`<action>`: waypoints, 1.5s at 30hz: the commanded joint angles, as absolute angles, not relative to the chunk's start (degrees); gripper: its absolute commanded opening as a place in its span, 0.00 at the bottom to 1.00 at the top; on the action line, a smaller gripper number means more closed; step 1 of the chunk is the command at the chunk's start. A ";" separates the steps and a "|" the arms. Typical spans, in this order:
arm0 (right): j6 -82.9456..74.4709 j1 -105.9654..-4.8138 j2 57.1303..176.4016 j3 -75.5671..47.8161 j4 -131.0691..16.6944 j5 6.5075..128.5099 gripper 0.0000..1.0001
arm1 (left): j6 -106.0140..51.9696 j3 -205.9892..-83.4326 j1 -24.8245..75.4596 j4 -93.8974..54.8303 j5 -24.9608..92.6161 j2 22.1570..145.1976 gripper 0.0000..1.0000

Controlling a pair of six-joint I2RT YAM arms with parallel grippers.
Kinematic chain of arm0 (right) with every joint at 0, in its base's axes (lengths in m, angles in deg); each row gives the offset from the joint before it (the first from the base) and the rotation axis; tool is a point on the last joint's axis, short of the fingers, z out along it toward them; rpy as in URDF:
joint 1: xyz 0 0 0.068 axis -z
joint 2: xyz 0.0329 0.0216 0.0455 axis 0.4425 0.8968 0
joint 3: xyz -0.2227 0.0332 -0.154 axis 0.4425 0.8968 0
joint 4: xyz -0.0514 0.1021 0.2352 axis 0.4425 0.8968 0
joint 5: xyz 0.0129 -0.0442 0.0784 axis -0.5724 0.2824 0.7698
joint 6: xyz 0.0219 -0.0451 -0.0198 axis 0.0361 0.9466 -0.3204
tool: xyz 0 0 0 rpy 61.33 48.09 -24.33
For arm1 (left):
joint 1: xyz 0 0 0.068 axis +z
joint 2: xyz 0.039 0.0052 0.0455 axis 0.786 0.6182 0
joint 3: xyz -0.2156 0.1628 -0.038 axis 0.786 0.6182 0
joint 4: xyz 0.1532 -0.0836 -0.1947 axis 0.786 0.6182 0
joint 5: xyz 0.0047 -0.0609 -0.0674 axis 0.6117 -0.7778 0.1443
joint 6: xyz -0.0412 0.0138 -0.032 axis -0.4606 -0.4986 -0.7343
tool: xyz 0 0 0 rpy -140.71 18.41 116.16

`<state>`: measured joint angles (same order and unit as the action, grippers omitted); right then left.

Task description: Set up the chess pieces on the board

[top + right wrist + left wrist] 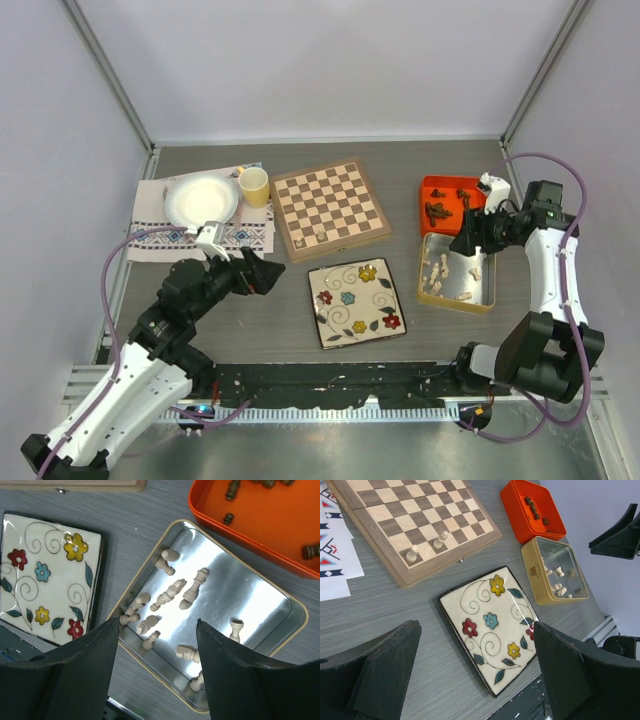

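The wooden chessboard lies at the middle back. Two pale pieces stand on its near edge row. Several pale pieces lie in a silver tin on the right. Dark pieces lie in an orange tray behind the tin. My right gripper hangs open and empty over the tin, its jaws wide above the loose pale pieces. My left gripper is open and empty, above the table left of the floral plate, and it also shows in the left wrist view.
A square floral plate lies in front of the board. A white round plate and a yellow cup sit on a patterned cloth at the back left. White walls enclose the table.
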<state>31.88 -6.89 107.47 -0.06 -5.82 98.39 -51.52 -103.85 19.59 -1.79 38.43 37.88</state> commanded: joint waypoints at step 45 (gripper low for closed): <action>32.99 -26.26 111.09 13.24 -12.52 77.80 0.41 | -52.53 -103.48 19.82 -13.48 33.21 46.86 1.00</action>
